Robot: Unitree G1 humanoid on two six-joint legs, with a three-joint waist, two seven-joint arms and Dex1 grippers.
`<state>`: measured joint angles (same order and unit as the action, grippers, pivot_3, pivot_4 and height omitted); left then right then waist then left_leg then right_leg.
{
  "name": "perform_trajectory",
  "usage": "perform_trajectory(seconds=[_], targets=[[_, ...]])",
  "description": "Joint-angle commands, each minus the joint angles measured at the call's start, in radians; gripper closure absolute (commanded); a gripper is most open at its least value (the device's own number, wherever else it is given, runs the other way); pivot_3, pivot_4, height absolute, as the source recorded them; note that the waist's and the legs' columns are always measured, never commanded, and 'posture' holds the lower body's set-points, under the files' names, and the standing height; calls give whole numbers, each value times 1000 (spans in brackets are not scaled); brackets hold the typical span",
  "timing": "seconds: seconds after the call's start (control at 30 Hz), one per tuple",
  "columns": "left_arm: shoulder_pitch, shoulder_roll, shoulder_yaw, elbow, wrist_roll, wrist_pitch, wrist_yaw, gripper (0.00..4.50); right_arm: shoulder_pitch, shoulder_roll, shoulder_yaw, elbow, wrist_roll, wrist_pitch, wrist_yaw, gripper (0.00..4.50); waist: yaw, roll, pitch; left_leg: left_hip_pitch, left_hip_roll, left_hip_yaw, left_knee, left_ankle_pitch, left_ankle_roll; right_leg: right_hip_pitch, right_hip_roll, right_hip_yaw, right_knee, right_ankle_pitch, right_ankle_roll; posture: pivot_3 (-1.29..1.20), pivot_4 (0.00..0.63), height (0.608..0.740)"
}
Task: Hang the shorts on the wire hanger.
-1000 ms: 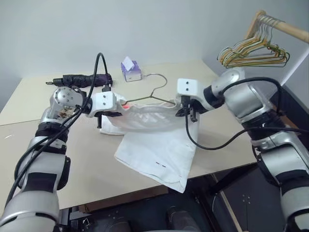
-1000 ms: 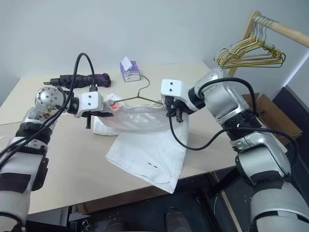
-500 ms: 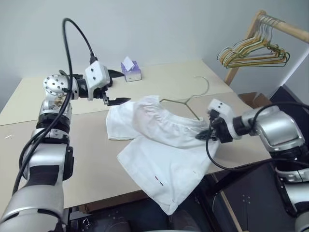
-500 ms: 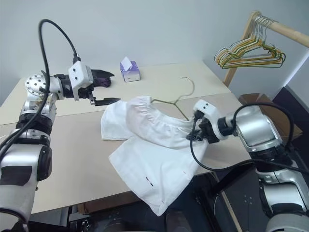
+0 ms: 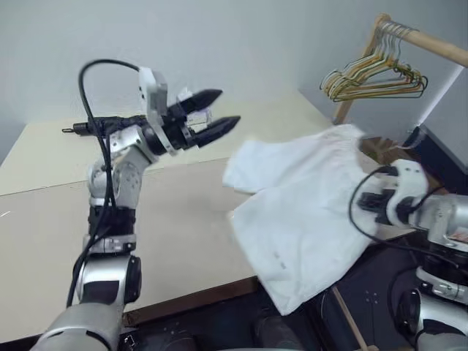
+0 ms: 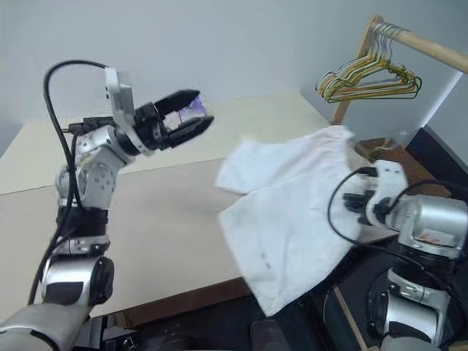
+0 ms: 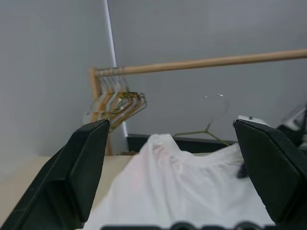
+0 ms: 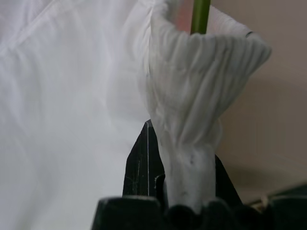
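Right now the right gripper point(image 8: 184, 191) has its fingers point(image 8: 141, 163) pinched shut on the gathered waistband of the shorts point(image 5: 307, 212), with the wire hanger point(image 7: 204, 132) running inside that waistband. Shorts hang over the right edge of the tabletop point(image 5: 168, 234), lower part draped past its front-right corner. Left gripper point(image 5: 212, 113) is raised above the tabletop near its far edge, fingers spread wide, holding nothing, pointing toward the shorts. Bunch of coloured hangers point(image 5: 373, 80) hangs on a wooden rail point(image 5: 428, 45) beyond the right edge.
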<state>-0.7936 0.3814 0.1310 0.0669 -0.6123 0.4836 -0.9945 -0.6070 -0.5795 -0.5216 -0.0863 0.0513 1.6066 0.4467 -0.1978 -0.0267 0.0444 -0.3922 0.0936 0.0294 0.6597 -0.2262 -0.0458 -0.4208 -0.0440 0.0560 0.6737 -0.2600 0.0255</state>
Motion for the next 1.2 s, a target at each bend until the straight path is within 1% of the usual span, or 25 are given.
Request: perform_trajectory(seconds=[0.03, 0.13, 0.23, 0.33, 0.5, 0.67, 0.9, 1.2], targets=[[-9, -12, -6, -93, -50, 48, 40, 43, -110, -67, -64, 65, -9, 8, -67, 4500, -11, 2, 0, 1, -1, 0, -1, 0, 0, 1, 0, 1, 0, 0, 0, -221, 10, 740], [2, -18, -11, -108, -51, 52, 57, 43, -216, -113, -101, 167, -21, 8, -129, 4500, -28, 4, 0, 5, -8, -5, -2, -2, 4, 3, -1, 8, -1, -1, 1, -222, 12, 740], [9, -10, -21, -115, -43, 42, 57, 43, -325, -149, -147, 288, -35, 8, -189, 4500, -46, 4, 0, 9, -11, -11, -4, -4, 7, 12, 0, 10, -4, -1, 2, -219, 12, 740], [8, -3, -22, -115, -44, 38, 59, 43, -401, -176, -177, 376, -45, 8, -237, 4500, -63, 4, 0, 15, -12, -12, -9, -4, 7, 18, 0, 11, -9, -3, 5, -212, 11, 740], [11, 11, -27, -111, -34, 28, 54, 43, -488, -211, -202, 502, -41, -53, -299, 4500, -73, 4, 0, 18, -14, -12, -13, -4, 7, 18, 0, 14, -9, -4, 6, -205, 11, 740], [12, 19, -30, -107, -29, 20, 53, 43, -532, -244, -230, 607, -33, -128, -353, 4500, -72, 5, 1, 19, -15, -12, -15, -4, 7, 18, 0, 16, -10, -5, 8, -199, 8, 740], [13, 21, -35, -105, -22, 17, 43, 43, -569, -292, -330, 783, -6, -223, -459, 4500, -68, 5, 1, 19, -16, -12, -15, -4, 7, 18, -1, 16, -11, -5, 9, -200, 0, 740], [13, 24, -43, -100, -11, 11, 35, 43, -533, -316, -325, 894, 48, -338, -494, 4500, -69, 5, 1, 20, -16, -11, -16, -4, 7, 19, -1, 17, -11, -6, 10, -193, 0, 740]])
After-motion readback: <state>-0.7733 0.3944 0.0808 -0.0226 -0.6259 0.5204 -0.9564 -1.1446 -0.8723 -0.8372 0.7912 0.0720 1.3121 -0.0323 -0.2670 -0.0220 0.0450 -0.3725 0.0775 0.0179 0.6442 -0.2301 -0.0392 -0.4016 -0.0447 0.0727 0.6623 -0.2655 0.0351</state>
